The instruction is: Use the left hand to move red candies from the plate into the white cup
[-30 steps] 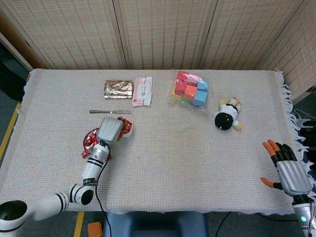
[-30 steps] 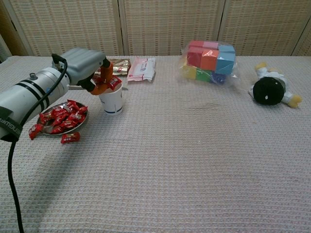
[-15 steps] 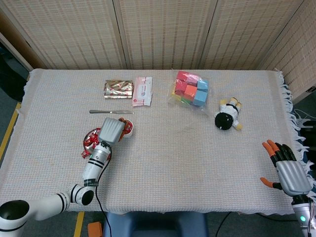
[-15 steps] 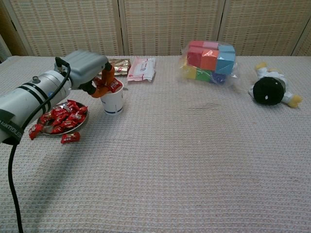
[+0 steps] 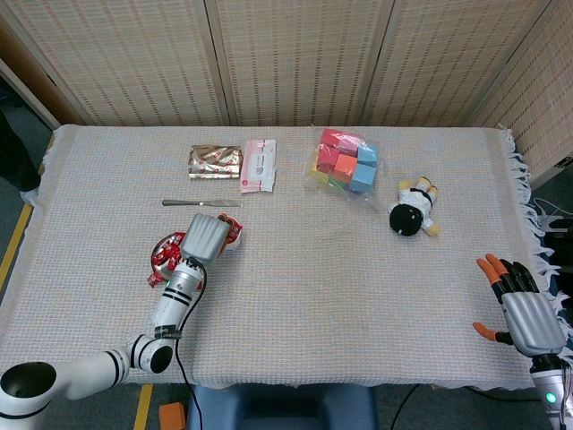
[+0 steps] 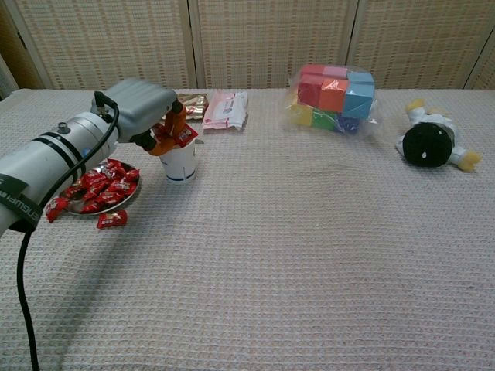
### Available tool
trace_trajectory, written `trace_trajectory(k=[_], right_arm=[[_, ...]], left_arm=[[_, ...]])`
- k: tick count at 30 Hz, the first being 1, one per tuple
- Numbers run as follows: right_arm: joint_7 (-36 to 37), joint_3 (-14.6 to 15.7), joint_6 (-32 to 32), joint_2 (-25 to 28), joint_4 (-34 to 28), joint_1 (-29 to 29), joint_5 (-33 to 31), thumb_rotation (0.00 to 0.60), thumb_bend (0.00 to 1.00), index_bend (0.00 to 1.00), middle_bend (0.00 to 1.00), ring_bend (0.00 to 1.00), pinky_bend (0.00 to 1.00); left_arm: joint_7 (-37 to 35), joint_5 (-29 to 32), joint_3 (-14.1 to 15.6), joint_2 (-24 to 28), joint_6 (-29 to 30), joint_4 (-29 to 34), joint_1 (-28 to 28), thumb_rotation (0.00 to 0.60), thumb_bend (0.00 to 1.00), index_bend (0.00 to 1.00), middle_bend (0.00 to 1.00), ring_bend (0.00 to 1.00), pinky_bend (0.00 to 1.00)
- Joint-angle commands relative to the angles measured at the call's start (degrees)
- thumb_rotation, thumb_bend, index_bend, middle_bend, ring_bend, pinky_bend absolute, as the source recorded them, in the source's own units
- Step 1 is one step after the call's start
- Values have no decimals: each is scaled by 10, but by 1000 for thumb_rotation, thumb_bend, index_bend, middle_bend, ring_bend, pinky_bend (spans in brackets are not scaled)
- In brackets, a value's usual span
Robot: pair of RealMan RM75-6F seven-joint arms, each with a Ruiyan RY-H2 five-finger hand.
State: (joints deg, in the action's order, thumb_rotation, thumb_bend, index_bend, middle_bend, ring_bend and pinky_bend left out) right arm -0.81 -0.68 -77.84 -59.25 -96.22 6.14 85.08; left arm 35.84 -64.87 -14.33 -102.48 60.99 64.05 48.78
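My left hand hovers over the white cup and pinches a red candy between its orange fingertips, right at the cup's mouth. In the head view the left hand covers most of the cup. Just left of the cup, a small metal plate holds several red candies. Two more candies lie on the cloth beside it, one in front and one at the left. My right hand hovers at the table's front right edge, fingers spread and holding nothing.
Behind the cup lie a knife, a gold packet and a pink-white packet. A bag of coloured blocks and a black-and-white plush toy sit at the back right.
My left hand has edged right and a little lower over the cup, still holding the red candy. The right hand has not moved.
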Motion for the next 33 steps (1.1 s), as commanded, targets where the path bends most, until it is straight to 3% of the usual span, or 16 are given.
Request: trace_trajectory(k=[1, 12, 28, 31, 33], right_arm=[[0, 0, 0, 0, 0, 0, -1, 600, 53, 0, 0, 0, 0], [-2, 0, -1, -1, 0, 0, 0, 600, 53, 0, 0, 0, 0], [-1, -1, -1, 0, 1, -1, -2, 600, 52, 0, 0, 0, 0], [1, -1, -3, 1, 0, -2, -2, 600, 53, 0, 0, 0, 0], [1, 0, -5, 1, -1, -3, 3, 600, 53, 0, 0, 0, 0]], left_arm=[[3, 1, 1, 1, 0, -1, 0, 600, 656, 508, 685, 701, 1000], [3, -7, 10, 17, -3, 10, -2, 600, 555, 362, 483, 682, 1000], [-12, -19, 14, 38, 15, 47, -14, 600, 497, 323, 463, 677, 1000], [-48, -49, 28, 64, 59, 97, -45, 600, 465, 311, 447, 678, 1000], [-100, -92, 64, 91, 114, 139, -92, 600, 453, 320, 445, 680, 1000]])
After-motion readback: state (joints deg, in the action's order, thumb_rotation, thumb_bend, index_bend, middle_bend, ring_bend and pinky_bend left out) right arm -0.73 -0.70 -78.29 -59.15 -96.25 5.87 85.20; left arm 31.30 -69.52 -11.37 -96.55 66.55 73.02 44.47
